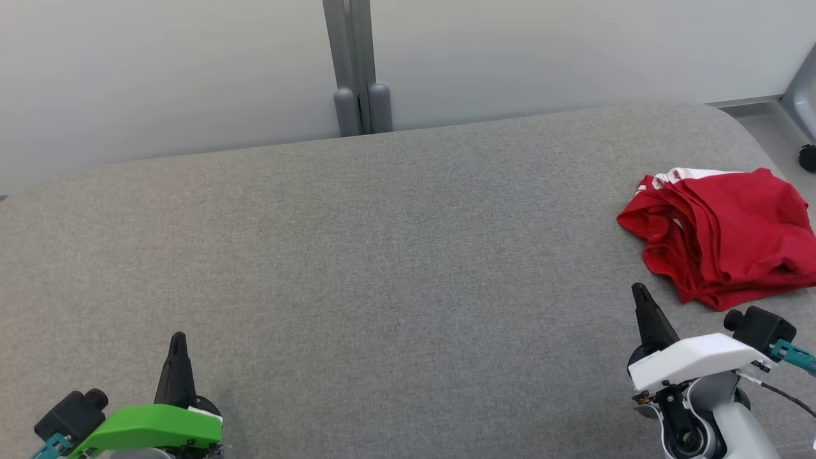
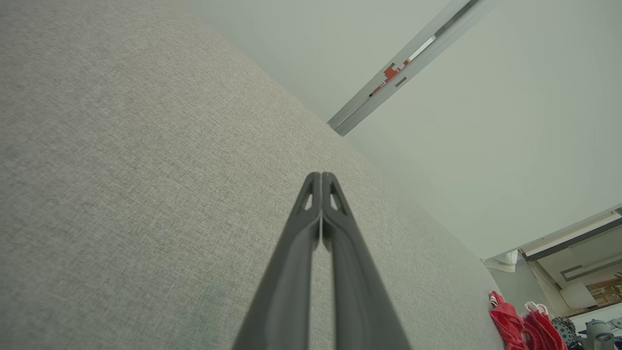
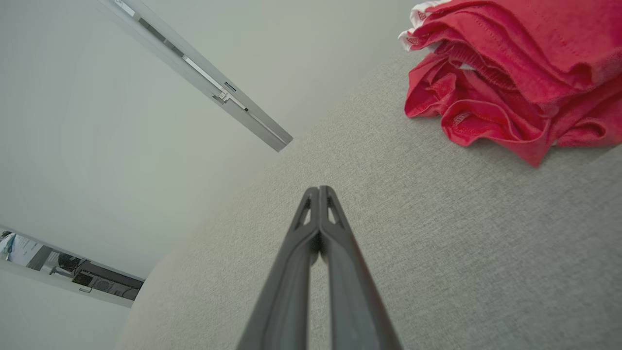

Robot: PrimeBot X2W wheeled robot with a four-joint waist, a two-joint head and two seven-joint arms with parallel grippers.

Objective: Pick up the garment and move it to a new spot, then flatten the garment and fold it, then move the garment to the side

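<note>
Item one, one grey upholstered surface [image 1: 382,268]: it is spanning the head view from edge to edge, and I am reading it as the working bed for the cloth. Item two, one pale wall [image 1: 159,64] behind it, with one grey upright post [image 1: 357,64] running down at top centre. Item three, one red garment [image 1: 727,236] with white trim: it is lying at the right edge of the head view in stacked, somewhat rumpled layers, with neither gripper touching it. I am judging that this lie fits either a rough fold set off to the side or a heap waiting to be lifted, and I cannot tell which. Item four, two grippers, two dark fingers each: the left gripper [image 1: 178,336] is sitting at lower left and the right gripper [image 1: 637,288] at lower right, just below the garment. Both are pointing up the frame with fingers pressed together on nothing, probably parked clear of the cloth.
</note>
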